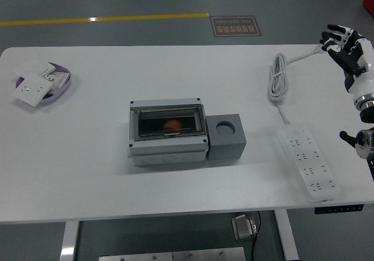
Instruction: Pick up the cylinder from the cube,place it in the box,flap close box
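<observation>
Box (168, 134) mid-table, flap shut over orange cylinder (172, 124); cube (227, 136) touching; right hand (349, 48) at far right corner, fingers spread, empty.

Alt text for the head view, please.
A grey box with its clear flap shut over an orange cylinder sits mid-table beside a grey cube with an empty round hole. The right hand hovers open at the table's far right edge.
</observation>
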You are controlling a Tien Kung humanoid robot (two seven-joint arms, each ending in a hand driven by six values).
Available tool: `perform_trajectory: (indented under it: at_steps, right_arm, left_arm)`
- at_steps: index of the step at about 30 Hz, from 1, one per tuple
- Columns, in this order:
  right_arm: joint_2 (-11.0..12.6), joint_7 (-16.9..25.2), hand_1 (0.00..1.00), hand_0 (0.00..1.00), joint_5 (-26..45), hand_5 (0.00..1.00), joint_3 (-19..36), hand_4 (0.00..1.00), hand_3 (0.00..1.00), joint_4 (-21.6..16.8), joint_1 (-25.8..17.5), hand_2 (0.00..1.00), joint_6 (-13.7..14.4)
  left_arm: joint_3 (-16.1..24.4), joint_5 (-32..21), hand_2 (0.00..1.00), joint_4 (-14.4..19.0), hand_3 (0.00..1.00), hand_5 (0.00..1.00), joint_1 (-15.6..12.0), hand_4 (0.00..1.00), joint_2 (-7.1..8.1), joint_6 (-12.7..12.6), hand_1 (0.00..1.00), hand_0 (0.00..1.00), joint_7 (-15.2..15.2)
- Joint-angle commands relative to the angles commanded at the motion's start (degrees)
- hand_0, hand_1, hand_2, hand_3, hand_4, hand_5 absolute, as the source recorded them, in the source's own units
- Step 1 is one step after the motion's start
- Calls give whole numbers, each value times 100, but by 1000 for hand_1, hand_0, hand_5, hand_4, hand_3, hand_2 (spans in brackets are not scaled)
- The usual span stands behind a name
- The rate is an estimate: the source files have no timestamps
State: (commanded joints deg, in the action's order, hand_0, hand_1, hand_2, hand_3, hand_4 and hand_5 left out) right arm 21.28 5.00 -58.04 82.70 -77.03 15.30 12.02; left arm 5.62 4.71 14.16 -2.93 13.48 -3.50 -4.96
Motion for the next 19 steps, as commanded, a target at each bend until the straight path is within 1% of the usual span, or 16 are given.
perform_trajectory:
  at_steps: [5, 11, 19]
  right_arm:
    - [18, 20, 638, 685, 64, 280, -1, 717, 662, -51, -7, 650, -14]
    - [18, 36, 636, 685, 86, 279, 17, 715, 661, -53, -53, 648, -19]
    - [-4, 57, 636, 685, 95, 280, 116, 716, 661, -45, -83, 648, -16]
  left_arm:
    - [-101, -102, 573, -9, 590, 219, 8, 702, 7, -3, 613, 568, 55]
    - [-85, -86, 574, -15, 591, 218, -22, 703, 0, 0, 614, 568, 43]
    - [-74, -74, 574, -1, 591, 219, 4, 702, 9, 3, 614, 568, 36]
